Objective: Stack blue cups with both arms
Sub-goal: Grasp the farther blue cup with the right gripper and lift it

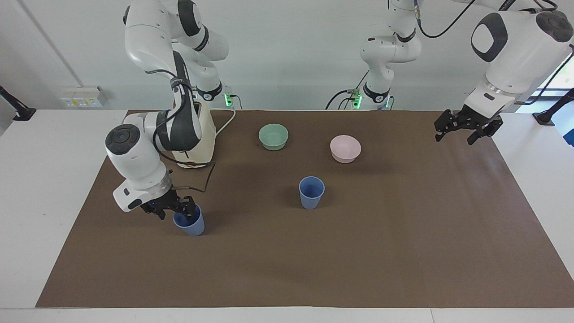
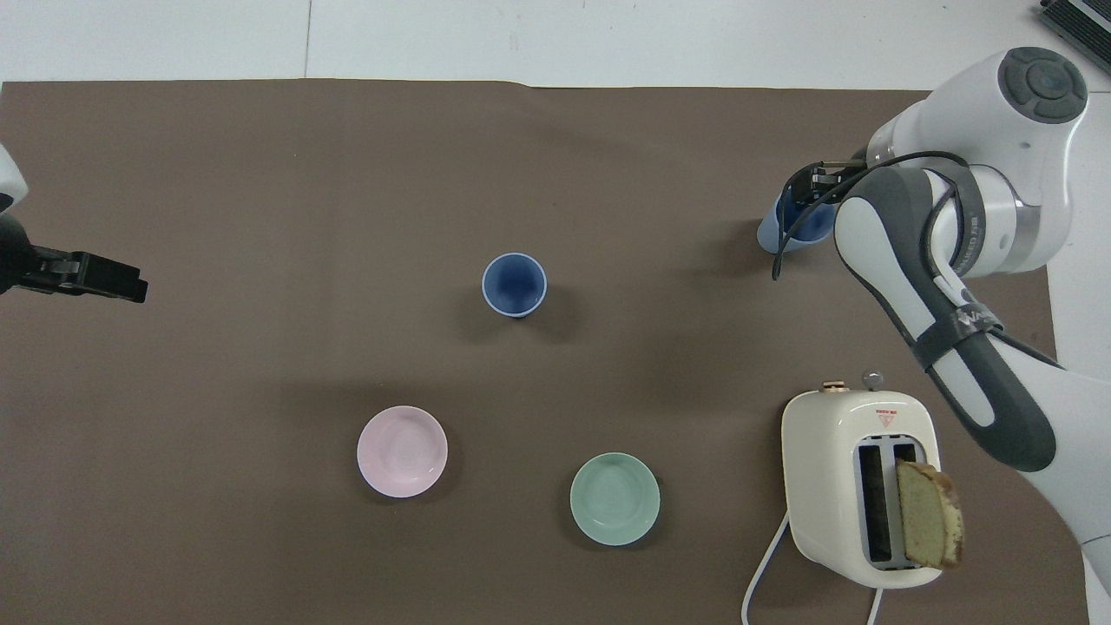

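One blue cup (image 1: 190, 226) stands upright on the brown mat toward the right arm's end; the right arm partly hides it in the overhead view (image 2: 779, 234). My right gripper (image 1: 175, 211) is open and low at this cup. One finger is at the cup's mouth and the other is outside the wall; it also shows in the overhead view (image 2: 811, 184). The second blue cup (image 1: 311, 193) stands upright near the middle of the mat and shows in the overhead view (image 2: 514, 283). My left gripper (image 1: 464, 130) is open and empty, raised over the mat's edge at the left arm's end (image 2: 104, 279).
A cream toaster (image 1: 197, 143) with a slice of bread (image 2: 929, 512) in one slot stands close to the right arm's base. A pale green bowl (image 1: 273, 136) and a pink bowl (image 1: 345, 148) sit nearer to the robots than the middle cup.
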`<state>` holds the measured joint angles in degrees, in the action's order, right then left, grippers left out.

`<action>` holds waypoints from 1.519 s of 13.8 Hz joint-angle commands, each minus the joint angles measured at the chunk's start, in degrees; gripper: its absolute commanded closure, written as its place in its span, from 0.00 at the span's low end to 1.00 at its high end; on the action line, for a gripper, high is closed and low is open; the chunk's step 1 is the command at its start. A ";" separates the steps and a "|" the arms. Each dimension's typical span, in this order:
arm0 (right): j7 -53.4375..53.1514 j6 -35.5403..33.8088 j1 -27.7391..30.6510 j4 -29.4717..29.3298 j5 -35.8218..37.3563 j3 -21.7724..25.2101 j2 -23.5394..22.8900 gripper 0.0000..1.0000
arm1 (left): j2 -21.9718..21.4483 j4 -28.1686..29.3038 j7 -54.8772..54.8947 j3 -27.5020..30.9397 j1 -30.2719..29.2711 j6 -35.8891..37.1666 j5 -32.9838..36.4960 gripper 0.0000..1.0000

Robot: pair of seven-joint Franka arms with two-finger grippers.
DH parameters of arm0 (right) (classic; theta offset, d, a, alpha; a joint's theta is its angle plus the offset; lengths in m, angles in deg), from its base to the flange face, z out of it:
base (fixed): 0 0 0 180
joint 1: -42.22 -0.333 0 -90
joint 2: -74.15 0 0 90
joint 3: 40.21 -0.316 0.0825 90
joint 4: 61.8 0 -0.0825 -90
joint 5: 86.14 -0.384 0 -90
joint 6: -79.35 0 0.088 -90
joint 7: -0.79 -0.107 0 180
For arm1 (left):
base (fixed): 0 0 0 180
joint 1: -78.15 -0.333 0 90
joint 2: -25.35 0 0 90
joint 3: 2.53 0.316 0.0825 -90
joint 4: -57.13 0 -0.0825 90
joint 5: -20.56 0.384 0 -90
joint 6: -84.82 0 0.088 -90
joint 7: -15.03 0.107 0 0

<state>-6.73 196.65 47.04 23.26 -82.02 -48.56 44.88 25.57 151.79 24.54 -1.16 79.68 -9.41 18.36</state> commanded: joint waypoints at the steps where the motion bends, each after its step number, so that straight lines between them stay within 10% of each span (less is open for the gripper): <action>1: -1.71 1.53 0.45 2.12 1.41 -0.44 0.88 0.25 | 0.13 -5.78 0.60 -0.22 -0.29 6.32 2.11 0.00; 8: -2.67 1.36 0.45 2.12 1.06 -0.44 0.97 1.00 | -2.33 -7.12 0.16 -0.40 0.23 9.85 2.03 0.00; 21: -13.28 -10.24 -10.60 0.45 0.27 -1.58 14.67 1.00 | -3.12 -7.39 0.07 -0.66 0.23 10.20 1.41 0.00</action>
<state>-16.29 187.93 38.79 23.31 -82.03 -50.13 57.39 23.23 144.48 24.52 -1.75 79.76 -0.61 19.43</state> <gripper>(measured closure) 0.960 0.000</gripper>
